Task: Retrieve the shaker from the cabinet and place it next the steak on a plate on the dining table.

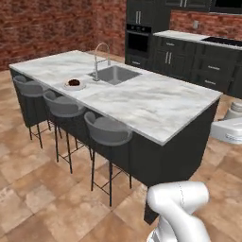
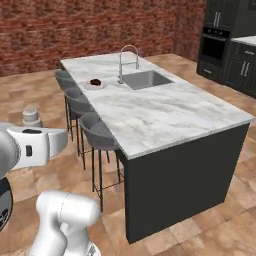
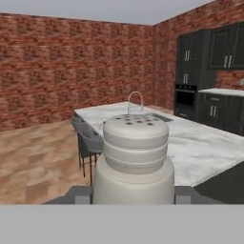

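The shaker point(image 3: 135, 159), pale grey-white with a holed cap, stands upright and very close in the hand view, and my gripper point(image 3: 133, 195) is shut on its base. From the base views, the shaker point(image 2: 31, 117) rides on the hand off the near end of the dining table point(image 2: 165, 112), over the floor; its cap point(image 1: 235, 110) shows at the right edge of the left base view. The plate point(image 1: 74, 86) with the steak point(image 1: 73, 82) lies far down the table, left of the sink. The plate point(image 2: 95, 86) and steak point(image 2: 95, 81) are well away from the gripper point(image 2: 31, 126). The cabinet is in view.
Three grey bar stools point(image 1: 108, 130) line the table's left long side. A steel sink point(image 1: 116, 74) with a tall faucet point(image 1: 97, 59) is set in the top. Dark cabinets, an oven point(image 1: 138, 40) and a marbled counter point(image 1: 182, 35) run along the back right. Tiled floor surrounds the table.
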